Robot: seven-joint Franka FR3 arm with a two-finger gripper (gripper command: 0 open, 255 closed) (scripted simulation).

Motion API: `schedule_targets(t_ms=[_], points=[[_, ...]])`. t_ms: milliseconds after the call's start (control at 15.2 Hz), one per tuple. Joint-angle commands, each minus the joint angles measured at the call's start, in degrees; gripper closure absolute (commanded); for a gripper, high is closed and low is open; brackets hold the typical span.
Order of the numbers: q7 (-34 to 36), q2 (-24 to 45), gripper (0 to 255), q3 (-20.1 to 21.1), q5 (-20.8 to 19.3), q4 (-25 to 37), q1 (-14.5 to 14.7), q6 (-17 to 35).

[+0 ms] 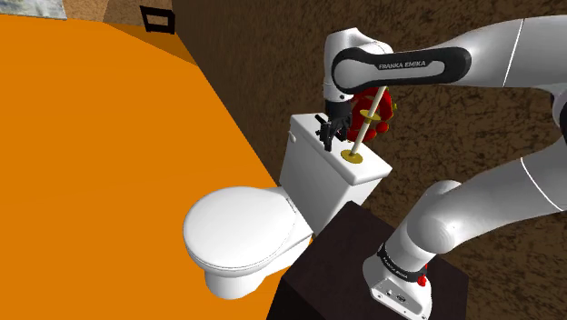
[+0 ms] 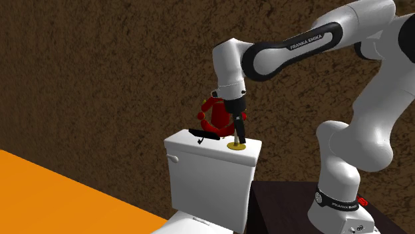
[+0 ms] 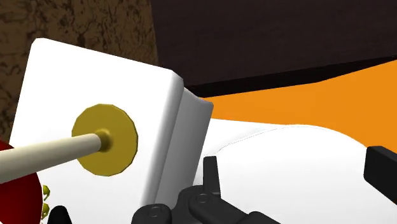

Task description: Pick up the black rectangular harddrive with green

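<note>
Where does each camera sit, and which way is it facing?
Shoulder view: beside and behind the stand, looking down over the toilet tank and orange floor; arm and stand show.
Second exterior view: in front of the tank, facing the brown wall; arm and gripper show.
Wrist view: on the hand, looking past the tank at the toilet lid; fingers show.
Exterior views share the tank, yellow disc and red figure.

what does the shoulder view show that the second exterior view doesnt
Shoulder view alone of the two: the closed toilet lid in full and a dark frame on the wall. Second exterior view alone: the flush handle, and the black drive lying flat, apart from the claw. Both: the white tank, the stick on a yellow disc, the red thing, the stand.
</note>
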Motion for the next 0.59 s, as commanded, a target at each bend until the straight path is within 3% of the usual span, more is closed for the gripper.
schedule_targets(t_ms=[0, 528], points=[[2.0, 4.0, 0, 0.5, -3.0, 1.5, -1.1, 2.7], [11.0, 18.4, 0, 1.3, -15.8, 10.0, -5.0, 8.6]])
